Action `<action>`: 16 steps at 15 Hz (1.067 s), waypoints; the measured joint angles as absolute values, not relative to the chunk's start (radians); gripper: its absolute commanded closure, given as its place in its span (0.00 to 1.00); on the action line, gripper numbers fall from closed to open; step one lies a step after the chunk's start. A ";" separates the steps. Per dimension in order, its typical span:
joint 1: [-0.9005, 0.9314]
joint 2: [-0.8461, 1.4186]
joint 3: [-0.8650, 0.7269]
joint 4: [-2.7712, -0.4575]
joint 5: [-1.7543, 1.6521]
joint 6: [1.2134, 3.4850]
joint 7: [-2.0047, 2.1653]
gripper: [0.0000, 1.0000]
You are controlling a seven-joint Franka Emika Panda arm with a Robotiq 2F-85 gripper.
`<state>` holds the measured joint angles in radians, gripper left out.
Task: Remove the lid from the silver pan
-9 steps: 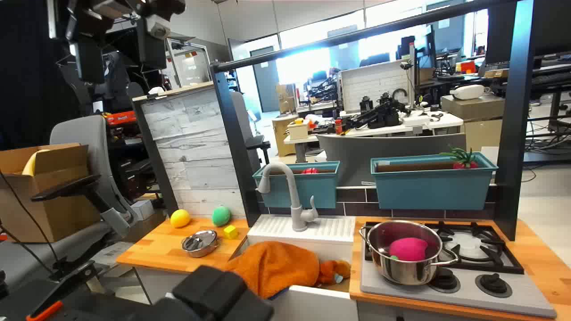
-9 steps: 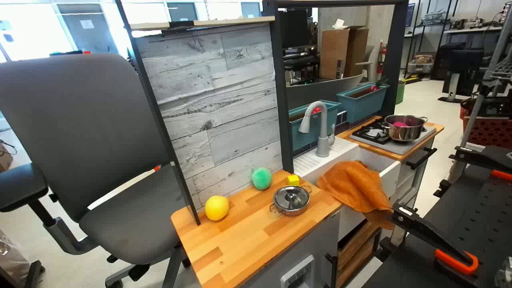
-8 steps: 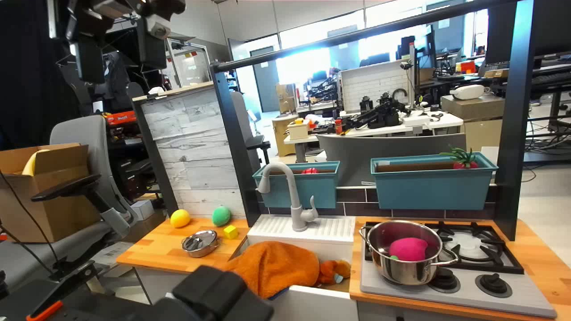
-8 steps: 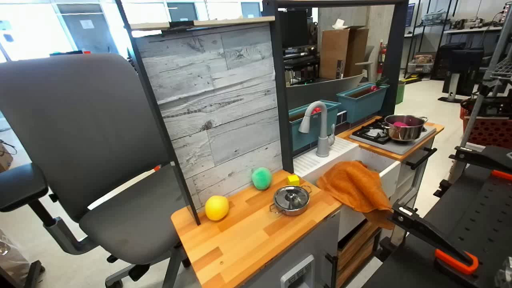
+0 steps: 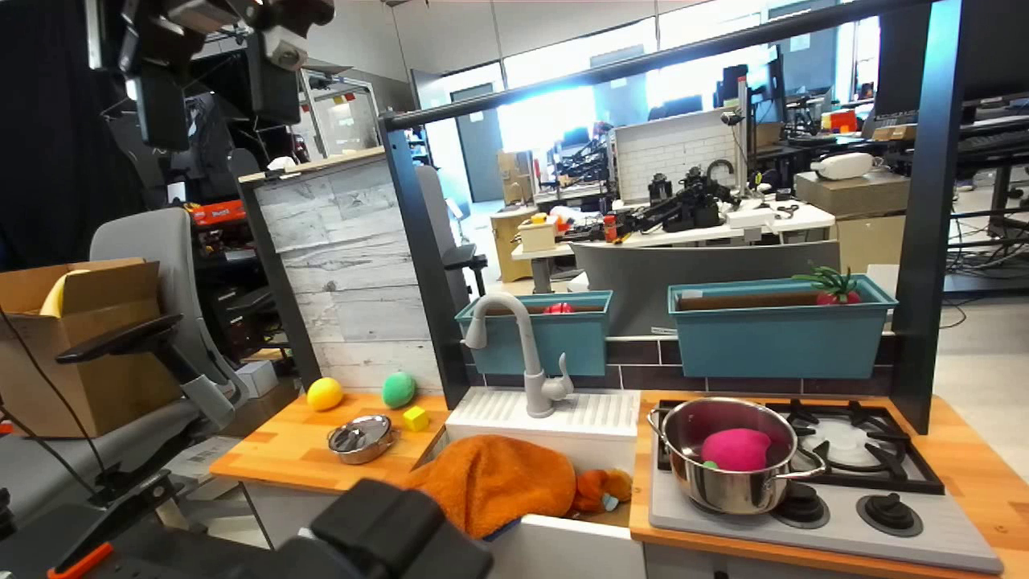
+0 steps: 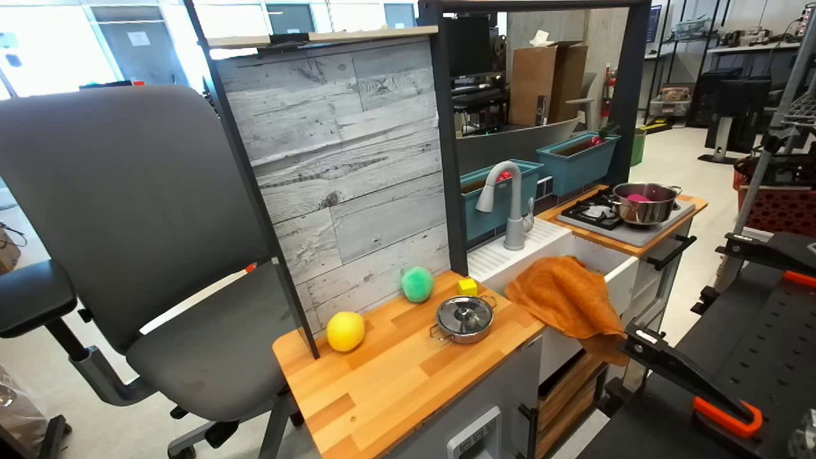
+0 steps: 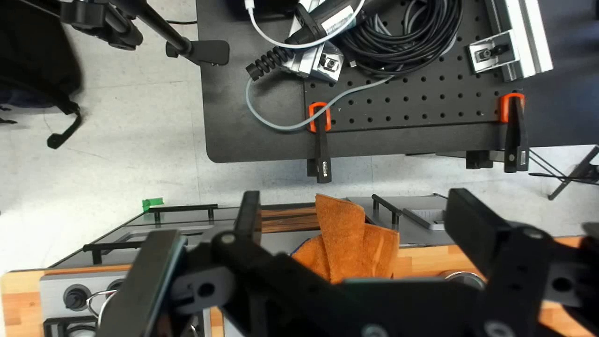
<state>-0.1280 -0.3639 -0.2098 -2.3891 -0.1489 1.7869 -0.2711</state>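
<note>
The small silver pan point(image 5: 363, 455) stands on the left wooden counter in an exterior view, and also shows in an exterior view point(image 6: 470, 335). Its glass lid point(image 6: 465, 313) with a dark knob sits on it, and the lid also shows in an exterior view point(image 5: 359, 435). In the wrist view only a part of the lidded pan point(image 7: 467, 279) shows behind the right finger. My gripper point(image 7: 358, 206) is open, with nothing between its fingers. It hangs high above the kitchen set, at the upper left in an exterior view point(image 5: 217, 112), well apart from the pan.
A yellow cube point(image 6: 467, 287), a green ball point(image 6: 417, 284) and a yellow ball point(image 6: 345, 331) lie near the pan. An orange towel point(image 5: 498, 482) drapes over the sink beside a grey faucet point(image 5: 526, 354). A larger pot point(image 5: 727, 486) holding a pink object stands on the stove.
</note>
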 measured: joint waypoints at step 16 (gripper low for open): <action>0.034 0.060 0.015 -2.384 -0.288 2.374 -0.150 0.00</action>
<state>0.0341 0.0597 0.0148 -2.3839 -0.2876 2.3744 -0.1500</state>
